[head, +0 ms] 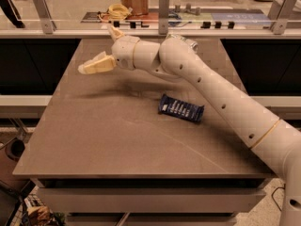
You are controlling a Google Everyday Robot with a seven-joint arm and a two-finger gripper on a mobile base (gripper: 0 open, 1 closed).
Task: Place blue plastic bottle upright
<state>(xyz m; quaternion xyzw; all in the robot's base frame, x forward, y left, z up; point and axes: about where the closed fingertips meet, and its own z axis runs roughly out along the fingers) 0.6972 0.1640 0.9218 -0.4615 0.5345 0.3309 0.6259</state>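
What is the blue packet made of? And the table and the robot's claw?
The blue packet looks like thin plastic film, slightly shiny and lying flat. The table seems matte grey-brown laminate or stone; hard to say which. The claw, above the table's far left part, looks like dull pale-yellow plastic or rubber.

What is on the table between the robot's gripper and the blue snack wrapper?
Nothing. In the camera view, the gripper hangs over the far left of the tabletop, which is bare from there to the snack wrapper.
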